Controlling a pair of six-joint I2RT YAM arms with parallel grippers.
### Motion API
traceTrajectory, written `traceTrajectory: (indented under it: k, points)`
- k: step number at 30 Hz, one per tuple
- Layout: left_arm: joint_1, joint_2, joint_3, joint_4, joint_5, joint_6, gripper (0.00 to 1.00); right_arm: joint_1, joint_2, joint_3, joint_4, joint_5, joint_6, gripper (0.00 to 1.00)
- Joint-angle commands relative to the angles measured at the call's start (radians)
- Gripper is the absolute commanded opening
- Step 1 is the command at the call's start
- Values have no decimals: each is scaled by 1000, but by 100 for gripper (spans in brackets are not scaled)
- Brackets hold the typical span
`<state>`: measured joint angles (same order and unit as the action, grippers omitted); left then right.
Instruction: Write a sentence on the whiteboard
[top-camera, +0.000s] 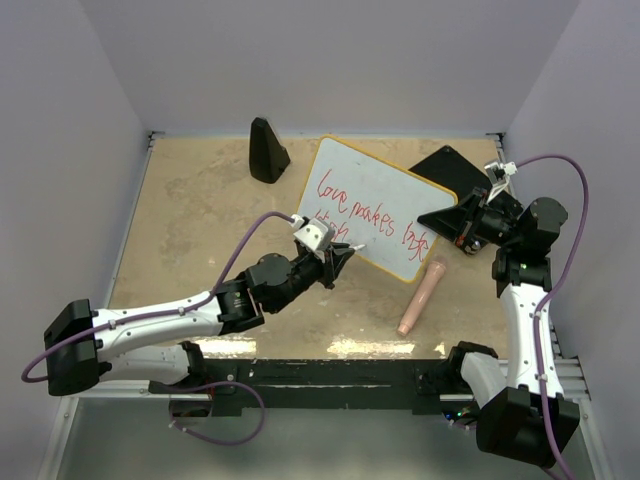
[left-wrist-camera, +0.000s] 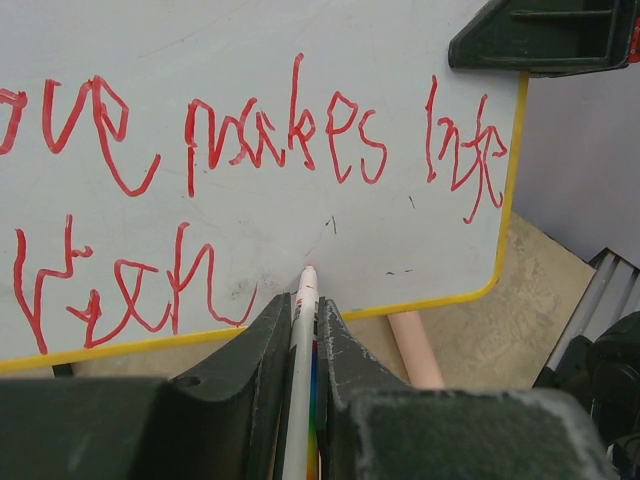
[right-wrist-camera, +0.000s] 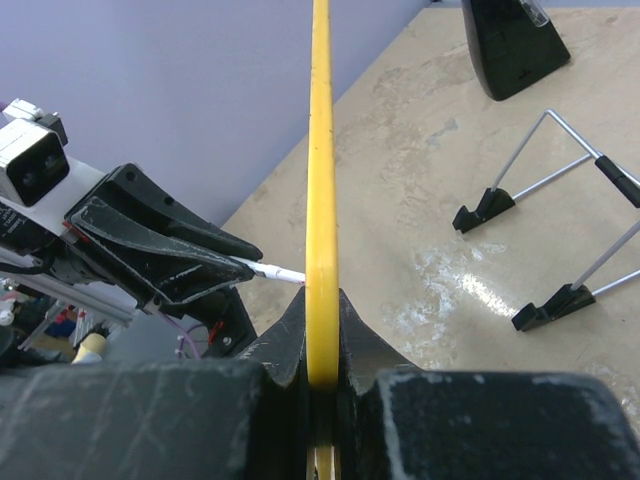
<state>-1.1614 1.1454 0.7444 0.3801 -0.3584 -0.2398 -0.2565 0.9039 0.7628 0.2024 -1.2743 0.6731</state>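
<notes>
Left pincer (left-wrist-camera: 305, 318): it is clamping shut on a white marker (left-wrist-camera: 302, 345), whose red tip is pointing away from the wrist, straight at the board face.
Right pincer (right-wrist-camera: 320, 345): it is closing on the yellow rim (right-wrist-camera: 320, 150) of the whiteboard (top-camera: 385, 200) and holding the board edge-on between its jaws.
Board position: the whiteboard is sitting right of the middle of the desk (top-camera: 200, 220), tilted up off it, with the right pincer at its right-hand end.
Key relation: the marker tip is resting at the board surface just right of where the second line of writing ends. Whether it is actually pressing on the board is hard to tell.
Bare space: blank white is running from the tip rightward to the rim, along the board's long axis and toward the right pincer.
Nearer arm: the left arm is the one reaching the writing spot. The right arm is only steadying the board's edge.
Sentence (left-wrist-camera: 290, 140): thin red loose handwriting is showing in two lines. The upper line is reading roughly "love makes life", while the lower, shorter one is too scrawled to read.
Judgement: the second line is looking unfinished, so the next stroke is likely to be heading right from the tip.
Nearby: a pink cylinder (top-camera: 422, 295) is lying on the desk below the board, clear of both pincers.
</notes>
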Motion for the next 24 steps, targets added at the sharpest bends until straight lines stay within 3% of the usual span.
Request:
traceTrajectory:
  k: [1, 24]
  points:
    - [-7, -1, 38, 59, -24, 28, 0, -6, -22, 55, 54, 0, 17, 0]
    - [-4, 10, 47, 43, -27, 40, 0, -6, -23, 55, 57, -3, 20, 0]
